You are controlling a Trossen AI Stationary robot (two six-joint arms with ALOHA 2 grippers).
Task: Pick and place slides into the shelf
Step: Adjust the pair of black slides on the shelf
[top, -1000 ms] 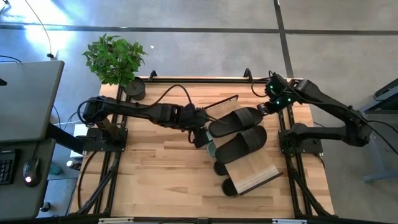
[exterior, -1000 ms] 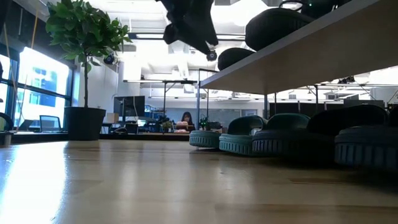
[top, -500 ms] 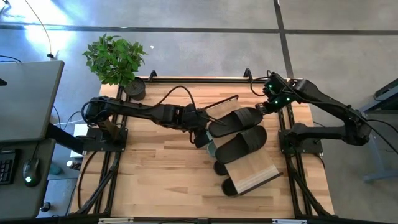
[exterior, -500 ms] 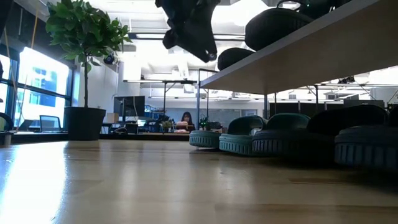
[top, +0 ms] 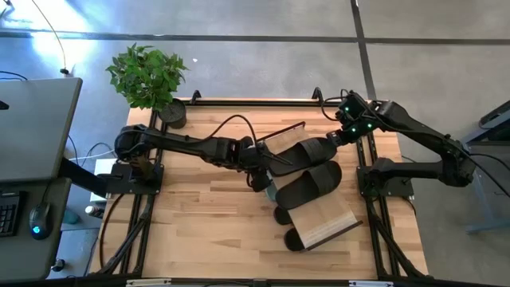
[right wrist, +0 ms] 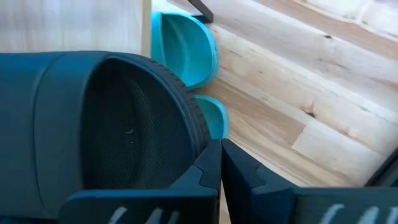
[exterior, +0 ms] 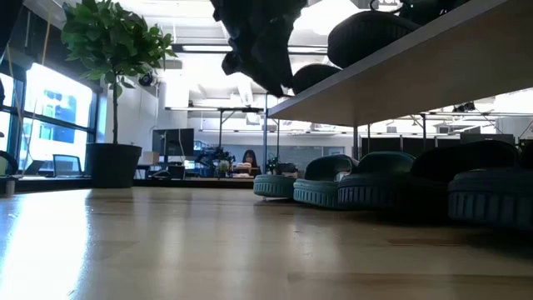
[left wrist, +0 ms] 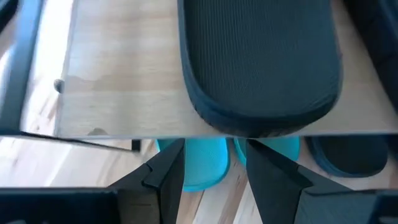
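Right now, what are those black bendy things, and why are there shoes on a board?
They are two robot arms bolted to a wooden table. One camera looks down from above, one sits low on the table, and one rides on each wrist. The board is a level shoe shelf. Two black slides lie on top; green slides sit on the table under it. The left gripper is open at the shelf's edge, holding nothing. The right gripper is shut, at one black slide's end. A potted plant stands in the corner.
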